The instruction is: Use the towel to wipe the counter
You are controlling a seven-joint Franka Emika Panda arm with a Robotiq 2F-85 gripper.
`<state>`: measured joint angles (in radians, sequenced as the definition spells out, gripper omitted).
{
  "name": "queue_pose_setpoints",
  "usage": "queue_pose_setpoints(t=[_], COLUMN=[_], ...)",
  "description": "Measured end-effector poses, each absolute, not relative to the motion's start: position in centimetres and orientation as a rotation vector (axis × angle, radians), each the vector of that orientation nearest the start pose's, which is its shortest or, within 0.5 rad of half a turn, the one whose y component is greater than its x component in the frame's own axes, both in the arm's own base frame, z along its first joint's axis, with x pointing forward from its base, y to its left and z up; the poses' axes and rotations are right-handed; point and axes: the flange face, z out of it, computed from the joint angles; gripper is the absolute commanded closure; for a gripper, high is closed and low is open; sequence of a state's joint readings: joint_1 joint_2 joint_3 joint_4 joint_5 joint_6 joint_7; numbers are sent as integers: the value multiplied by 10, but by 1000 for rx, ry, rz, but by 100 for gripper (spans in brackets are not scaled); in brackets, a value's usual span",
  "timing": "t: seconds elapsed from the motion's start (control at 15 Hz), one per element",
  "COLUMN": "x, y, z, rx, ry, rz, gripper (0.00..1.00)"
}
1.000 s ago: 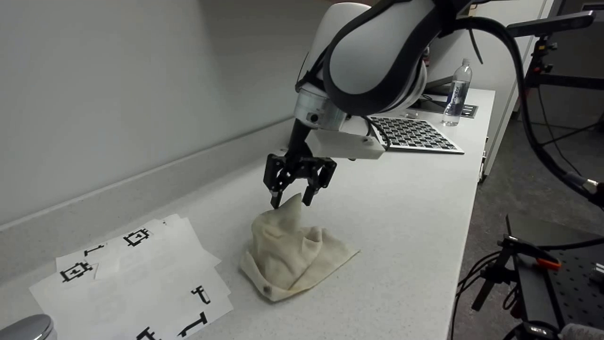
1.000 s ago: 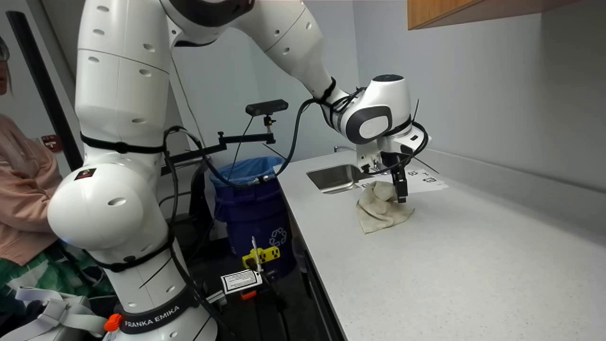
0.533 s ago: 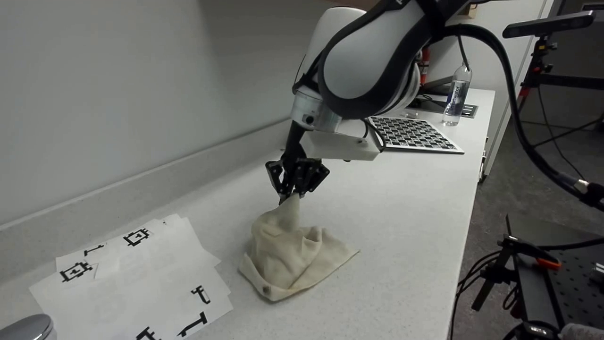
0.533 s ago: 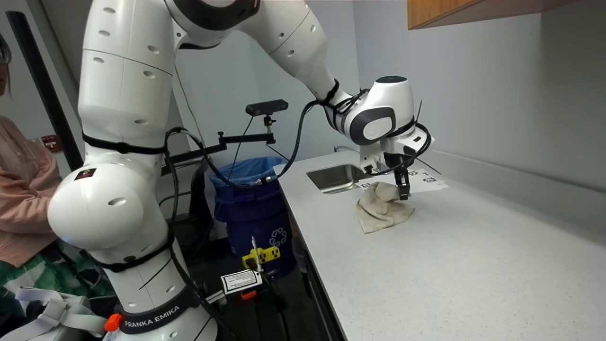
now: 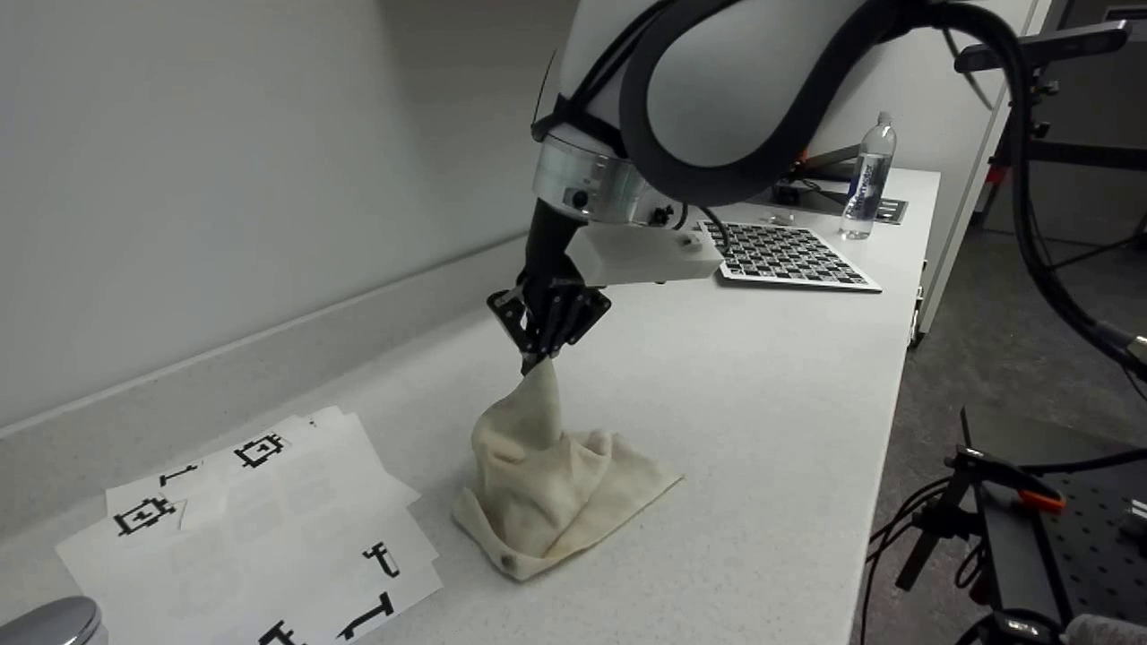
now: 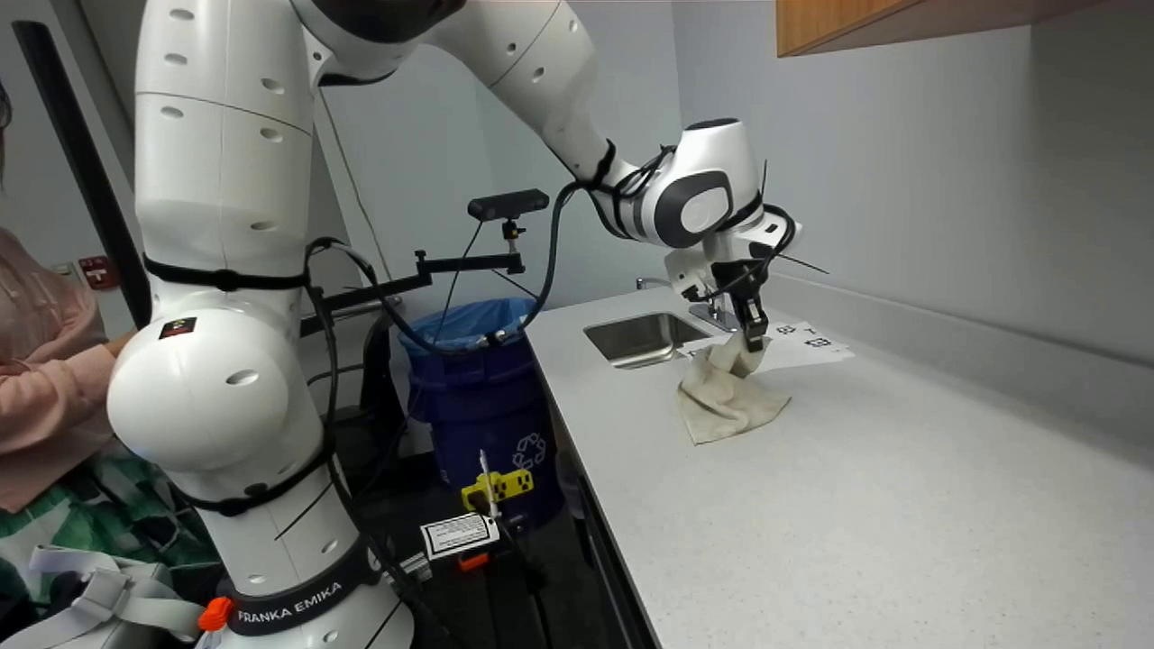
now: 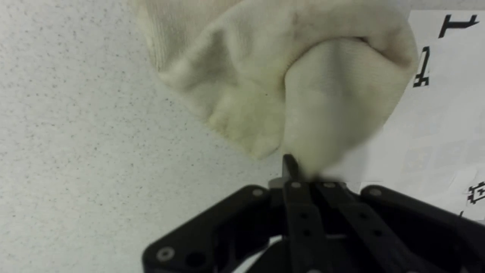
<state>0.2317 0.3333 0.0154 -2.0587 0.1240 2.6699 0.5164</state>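
The towel (image 5: 547, 488) is a crumpled cream-beige cloth lying on the white-grey counter (image 5: 735, 430), with one corner drawn up into a peak. My gripper (image 5: 538, 363) is shut on the tip of that peak, just above the rest of the cloth. From an exterior view, the gripper (image 6: 754, 344) points down at the towel (image 6: 726, 401), whose lower part spreads over the counter (image 6: 865, 514). In the wrist view the pinched fold of towel (image 7: 333, 94) runs up into the gripper (image 7: 308, 176); the cloth hides one fingertip.
White sheets with black printed marks (image 5: 269, 520) lie beside the towel. A steel sink (image 6: 642, 341) is set in the counter near them. Farther along stand a checkered board (image 5: 789, 255) and a water bottle (image 5: 869, 184). A low backsplash (image 5: 296, 340) runs along the wall.
My gripper has shut from open around the towel's raised corner. It has then lifted slightly, stretching the peak higher, while the lower cloth has stayed almost in place on the counter.
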Motion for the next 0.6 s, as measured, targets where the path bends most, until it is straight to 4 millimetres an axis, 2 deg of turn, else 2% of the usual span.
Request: queue_pose_setpoints(t=[0.13, 0.33, 0.6], x=[588, 565, 531], y=[162, 173, 177], z=[312, 321, 304], rx=[-2924, -2974, -3013], ry=[481, 398, 358], rz=[-320, -275, -174], gripper=[100, 100, 100])
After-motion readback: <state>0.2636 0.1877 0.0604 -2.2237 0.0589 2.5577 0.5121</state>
